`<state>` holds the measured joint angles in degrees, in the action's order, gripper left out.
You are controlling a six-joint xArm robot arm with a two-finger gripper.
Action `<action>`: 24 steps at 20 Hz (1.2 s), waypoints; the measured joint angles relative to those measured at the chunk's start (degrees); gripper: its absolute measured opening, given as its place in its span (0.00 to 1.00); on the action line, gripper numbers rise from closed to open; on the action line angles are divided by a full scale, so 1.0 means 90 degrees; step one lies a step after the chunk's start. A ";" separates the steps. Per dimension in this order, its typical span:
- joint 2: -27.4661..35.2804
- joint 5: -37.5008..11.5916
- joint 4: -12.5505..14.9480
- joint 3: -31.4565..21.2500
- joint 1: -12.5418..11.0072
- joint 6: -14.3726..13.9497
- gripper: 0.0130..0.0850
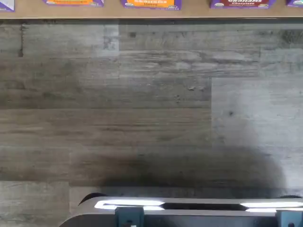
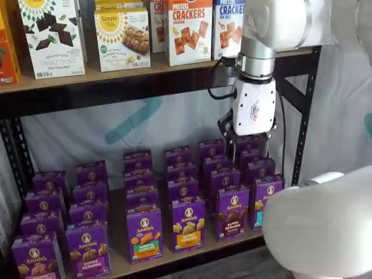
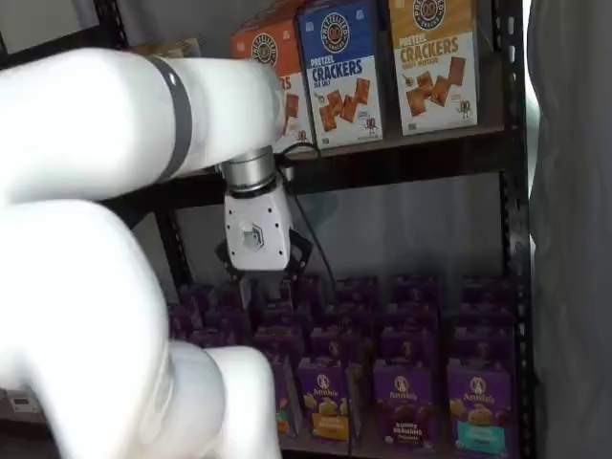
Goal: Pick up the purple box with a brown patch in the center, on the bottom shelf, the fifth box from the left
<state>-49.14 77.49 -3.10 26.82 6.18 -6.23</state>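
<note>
Both shelf views show the gripper (image 2: 249,145) hanging up high in front of the shelves; it has a white body and black fingers (image 2: 231,141); it is above the floor in front of the purple cartons and touches none of them; two black fingers show with a gap between them in a shelf view, so the fingers look spread apart, and nothing is in them; in the other shelf view the gripper (image 3: 256,279) is also in plain sight.

The purple box (image 2: 233,212) stands upright in the front row of the bottom shelf (image 2: 174,258); it has a white round logo and dark brown snacks in the middle; a carton with yellow snacks (image 2: 188,223) is just beside it on one side, and a carton with a teal band (image 2: 264,200) is just beside it on the other; the gripper is well above it and in front of it.

Cracker boxes (image 2: 189,30) stand on the higher board; wrist view shows a grey wooden floor (image 1: 142,109), with the shelf edge and the bottoms of purple cartons at the far side.
</note>
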 joint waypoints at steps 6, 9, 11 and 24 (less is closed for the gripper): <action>0.0321 -0.0558 0.0050 -0.0283 0.0064 -0.0049 1.00; 0.0475 -0.0898 0.0084 -0.0443 0.0103 -0.0087 1.00; 0.0575 -0.1161 0.0052 -0.0558 0.0096 -0.0059 1.00; 0.1770 -0.2978 0.0383 -0.1017 0.0123 -0.0221 1.00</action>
<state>-33.21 50.69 0.35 17.67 7.29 -8.22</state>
